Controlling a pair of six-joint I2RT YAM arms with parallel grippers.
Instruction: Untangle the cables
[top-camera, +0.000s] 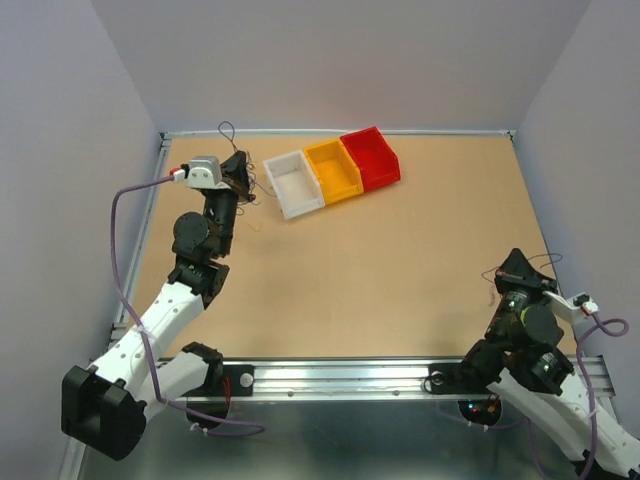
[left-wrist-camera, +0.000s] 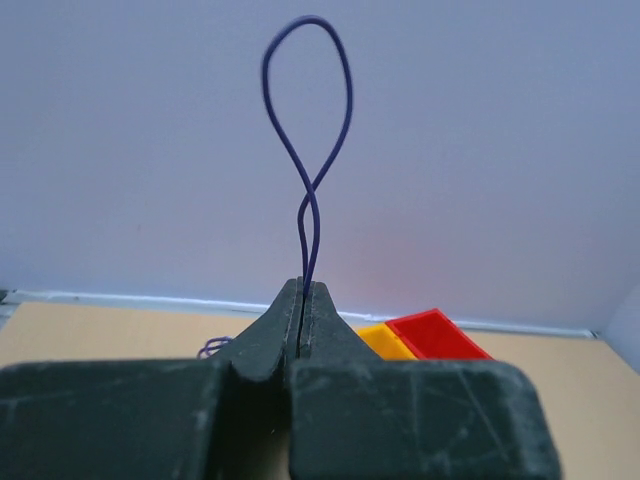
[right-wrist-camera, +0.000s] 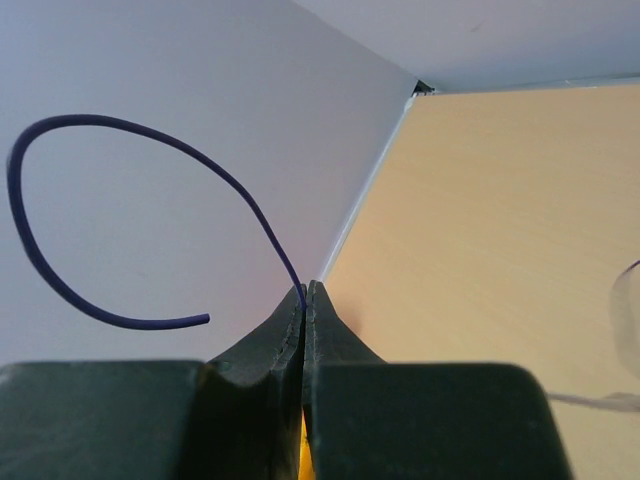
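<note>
My left gripper stands at the back left of the table, tilted up, shut on a thin purple cable. That cable rises from the fingertips as a twisted loop. A small purple coil hangs in the air behind the jaws, and more thin wire dangles beside the left gripper. My right gripper is at the near right, shut on another purple cable that curves away to a free end. A sliver of yellow shows low between its fingers. A pale thin wire loops at the right edge.
Three small bins stand in a row at the back: white, yellow and red. White walls close the table's left, back and right. A metal rail runs along the near edge.
</note>
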